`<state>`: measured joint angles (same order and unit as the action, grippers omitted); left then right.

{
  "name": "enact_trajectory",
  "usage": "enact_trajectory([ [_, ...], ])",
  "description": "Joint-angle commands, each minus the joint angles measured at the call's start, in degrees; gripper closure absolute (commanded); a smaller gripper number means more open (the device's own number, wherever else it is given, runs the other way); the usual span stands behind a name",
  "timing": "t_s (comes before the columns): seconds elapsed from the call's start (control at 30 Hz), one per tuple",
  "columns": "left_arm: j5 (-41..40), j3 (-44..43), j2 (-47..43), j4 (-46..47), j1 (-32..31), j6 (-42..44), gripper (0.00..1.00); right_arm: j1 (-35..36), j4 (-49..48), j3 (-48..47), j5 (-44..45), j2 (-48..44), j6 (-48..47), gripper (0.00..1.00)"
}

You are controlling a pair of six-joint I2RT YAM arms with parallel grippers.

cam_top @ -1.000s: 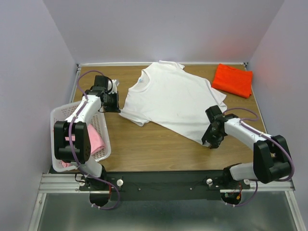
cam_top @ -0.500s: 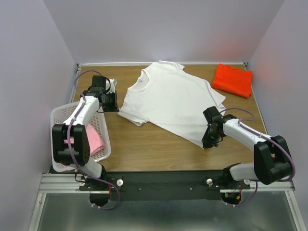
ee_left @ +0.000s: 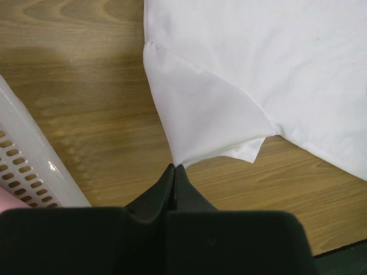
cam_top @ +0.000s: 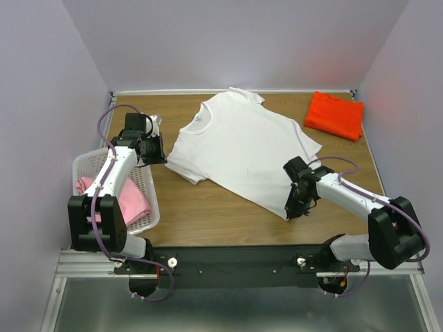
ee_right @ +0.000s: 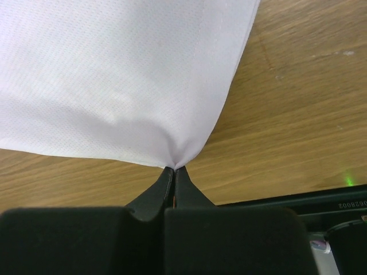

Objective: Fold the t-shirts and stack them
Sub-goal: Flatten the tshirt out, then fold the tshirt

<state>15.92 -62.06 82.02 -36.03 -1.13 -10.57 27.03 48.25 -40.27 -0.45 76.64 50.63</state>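
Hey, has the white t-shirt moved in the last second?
Yes. The white t-shirt has slid left, away from the folded orange t-shirt, which has stayed put, and toward the white basket.

The spread shirt (cam_top: 242, 149) lies in the middle of the table (cam_top: 208, 211), my left gripper (cam_top: 158, 150) at its left sleeve, my right gripper (cam_top: 293, 207) at its near right corner. The folded shirt (cam_top: 335, 115) lies behind, far right. The basket (cam_top: 154, 202) sits near left, with the third shirt (cam_top: 131, 197) in it.
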Motion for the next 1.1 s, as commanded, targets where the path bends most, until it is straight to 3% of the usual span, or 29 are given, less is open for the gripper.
enact_trajectory([
  [0.0, 2.36, -1.3, 0.33, 1.4, 0.33, -2.26, 1.0, 0.4, 3.51, -3.32, 2.55, -2.2, 2.54, 1.0],
  [0.47, 7.98, -15.36, 13.77, 4.92, -1.95, -5.69, 1.0, -0.57, 5.8, -10.87, 10.64, 5.09, 0.26, 1.0],
  [1.07, 9.3, -33.55, 29.24, 4.66, -6.96, -8.06, 1.0, -11.29, 4.75, -16.5, 12.93, 10.19, -6.24, 1.0],
])
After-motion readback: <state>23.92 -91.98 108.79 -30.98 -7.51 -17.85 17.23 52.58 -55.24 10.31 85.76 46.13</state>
